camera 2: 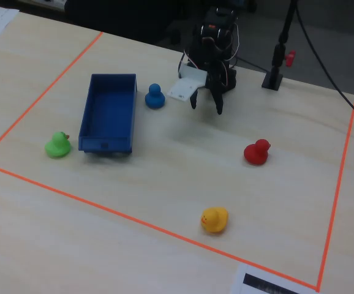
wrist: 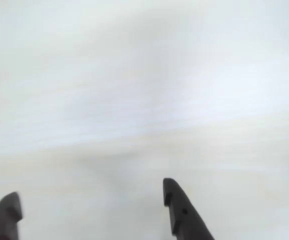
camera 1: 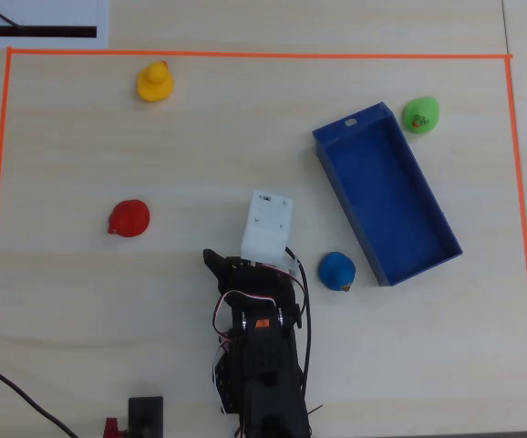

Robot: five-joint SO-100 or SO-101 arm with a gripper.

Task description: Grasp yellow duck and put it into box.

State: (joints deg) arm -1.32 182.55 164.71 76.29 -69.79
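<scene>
Nothing is done yet: the claw (camera 2: 206, 105) hangs open and empty, well apart from the yellow duck (camera 2: 214, 219) near the worktop's front, the box (camera 2: 108, 111) empty.

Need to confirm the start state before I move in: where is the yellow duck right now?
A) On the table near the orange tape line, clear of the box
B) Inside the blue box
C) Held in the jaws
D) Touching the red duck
A: the yellow duck sits alone on the table by the orange tape, far from the box, whose inside is empty.
</scene>
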